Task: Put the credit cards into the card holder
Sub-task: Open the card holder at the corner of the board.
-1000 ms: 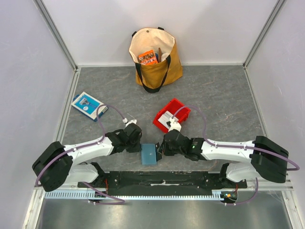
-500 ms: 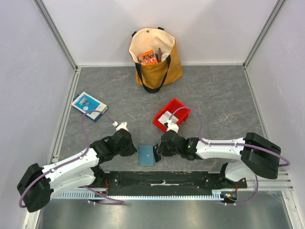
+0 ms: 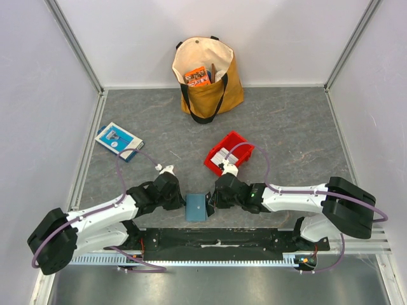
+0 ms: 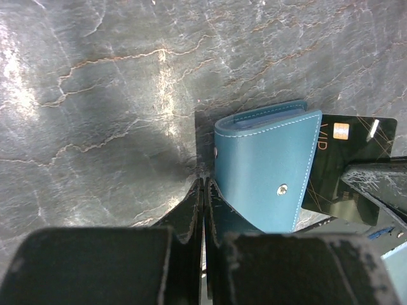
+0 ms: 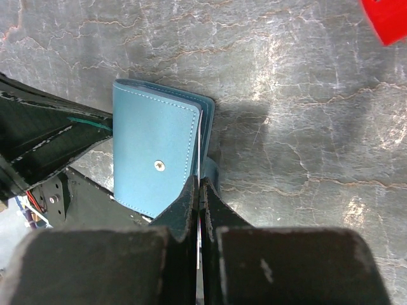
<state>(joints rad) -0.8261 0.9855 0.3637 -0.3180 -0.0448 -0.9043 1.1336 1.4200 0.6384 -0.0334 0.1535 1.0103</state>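
The teal card holder (image 3: 196, 207) lies folded shut on the table near the front edge, between my two grippers. My right gripper (image 3: 214, 198) is shut on a dark credit card (image 4: 346, 162) with a gold chip, held on edge against the holder's open right side (image 5: 152, 152). In the right wrist view the gripper (image 5: 200, 181) pinches the card's thin edge. My left gripper (image 4: 203, 183) is shut and empty, its tips touching the holder's (image 4: 267, 165) left edge; it also shows in the top view (image 3: 180, 201). More cards (image 3: 219, 157) lie in the red bin.
A red plastic bin (image 3: 240, 138) stands just behind the right gripper. A blue-and-white flat box (image 3: 118, 141) lies at the left. A tan tote bag (image 3: 206, 76) stands at the back. The black base rail (image 3: 210, 240) runs along the near edge.
My left arm swung out to the left, then came back in beside the card holder. The holder shifted slightly. My right gripper stayed at the holder's right side with the card.
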